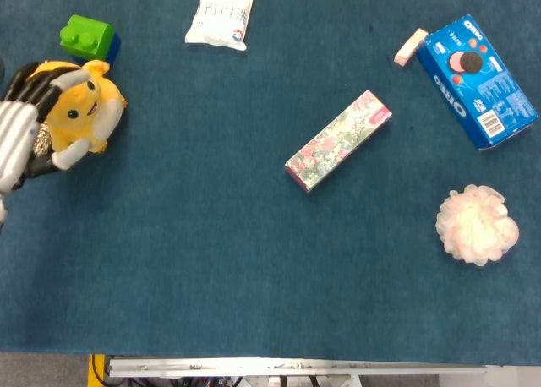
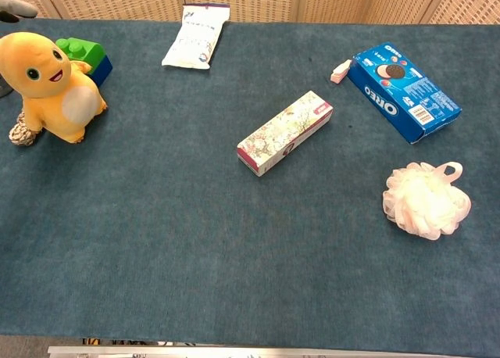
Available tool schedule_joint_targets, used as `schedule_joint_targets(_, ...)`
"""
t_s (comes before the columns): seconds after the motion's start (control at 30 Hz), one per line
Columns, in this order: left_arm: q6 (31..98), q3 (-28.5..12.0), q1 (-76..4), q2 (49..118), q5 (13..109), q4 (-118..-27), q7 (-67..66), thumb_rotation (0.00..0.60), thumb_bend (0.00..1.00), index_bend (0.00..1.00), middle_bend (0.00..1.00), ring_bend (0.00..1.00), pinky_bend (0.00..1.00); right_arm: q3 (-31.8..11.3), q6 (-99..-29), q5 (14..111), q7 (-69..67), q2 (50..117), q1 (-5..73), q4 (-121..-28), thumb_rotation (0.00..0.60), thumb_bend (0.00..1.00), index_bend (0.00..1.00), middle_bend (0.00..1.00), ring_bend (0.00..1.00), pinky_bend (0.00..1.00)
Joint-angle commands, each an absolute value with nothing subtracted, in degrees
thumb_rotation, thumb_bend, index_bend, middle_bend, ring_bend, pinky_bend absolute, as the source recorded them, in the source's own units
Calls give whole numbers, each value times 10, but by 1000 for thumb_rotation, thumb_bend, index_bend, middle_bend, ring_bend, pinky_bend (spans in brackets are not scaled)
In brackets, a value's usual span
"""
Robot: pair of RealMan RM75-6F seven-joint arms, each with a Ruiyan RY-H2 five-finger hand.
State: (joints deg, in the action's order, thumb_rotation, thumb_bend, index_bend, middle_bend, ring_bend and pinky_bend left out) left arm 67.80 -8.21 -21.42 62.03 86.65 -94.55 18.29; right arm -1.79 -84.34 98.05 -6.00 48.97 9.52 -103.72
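My left hand [image 1: 24,129] comes in from the left edge in the head view, its fingers spread over the left side of a yellow plush toy [image 1: 82,108]. In the chest view the plush toy [image 2: 47,80] sits upright on the blue cloth with a green block behind it and a knotted thing beside it, and only one fingertip [image 2: 12,10] shows above it at the top left. The hand looks to be hovering over the toy, holding nothing. My right hand appears in neither view.
Behind the toy is a green block [image 1: 87,36] and beside it a small brown knotted thing [image 2: 22,131]. A white packet [image 1: 221,11] lies at the back, a floral box [image 1: 338,139] mid-table, an Oreo box [image 1: 478,79] with a pink eraser [image 1: 411,46] at back right, a pale bath pouf [image 1: 477,225] on the right.
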Motion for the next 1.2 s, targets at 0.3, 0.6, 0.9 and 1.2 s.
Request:
schedule_joint_targets(0.3, 631, -100, -272, 685, 834, -853, 147, 0, 19, 143, 145, 102, 0, -15, -847, 977, -66, 497, 92, -1027, 600, 0, 0, 27, 0, 0)
schedule_joint_targets(0.6, 627, -108, -285, 719, 798, -775, 114, 0, 20, 143, 144, 93, 0, -11, -855, 974, -70, 495, 84, -1022, 600, 0, 0, 27, 0, 0)
schedule_joint_targets(0.9, 615, -104, -299, 755, 781, -718, 81, 0, 19, 143, 144, 93, 0, -10, -858, 968, -78, 498, 79, -1014, 600, 0, 0, 27, 0, 0)
schedule_joint_targets(1.2, 596, -104, -317, 785, 768, -687, 76, 0, 20, 143, 144, 93, 0, -10, -863, 964, -81, 498, 74, -1010, 600, 0, 0, 27, 0, 0)
